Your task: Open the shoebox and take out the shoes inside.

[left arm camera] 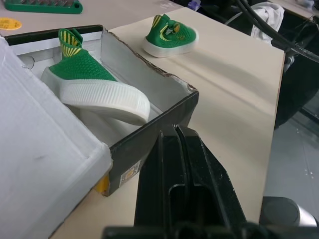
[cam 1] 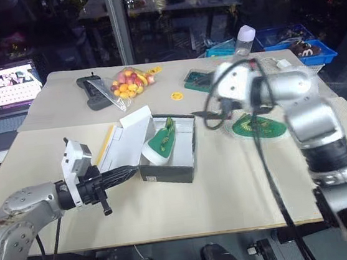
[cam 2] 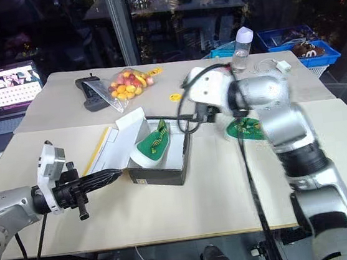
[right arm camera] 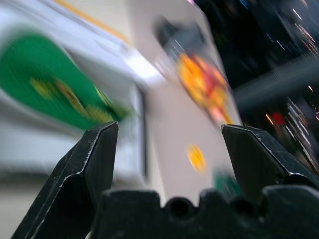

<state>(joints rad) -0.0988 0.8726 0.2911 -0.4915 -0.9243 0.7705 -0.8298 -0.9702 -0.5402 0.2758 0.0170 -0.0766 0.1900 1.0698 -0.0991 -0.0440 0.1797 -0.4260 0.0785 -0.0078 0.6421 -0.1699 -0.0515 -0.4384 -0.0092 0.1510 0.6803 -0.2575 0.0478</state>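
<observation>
Right gripper partly open and empty beside the black-sided cardboard shoebox, left gripper closed, level beside it, ribbed-soled knitted green shoe tilted inside

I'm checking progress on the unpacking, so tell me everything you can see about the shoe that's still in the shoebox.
The shoe still in the box is small, with a green knit-looking upper, a thick white ribbed sole and a yellow-striped pull tab at the heel. It lies tilted, leaning against the white inner walls of the open shoebox, sole toward the left gripper, which is shut near the box's corner. Nothing grips it. The open right gripper hangs beside the box.
</observation>
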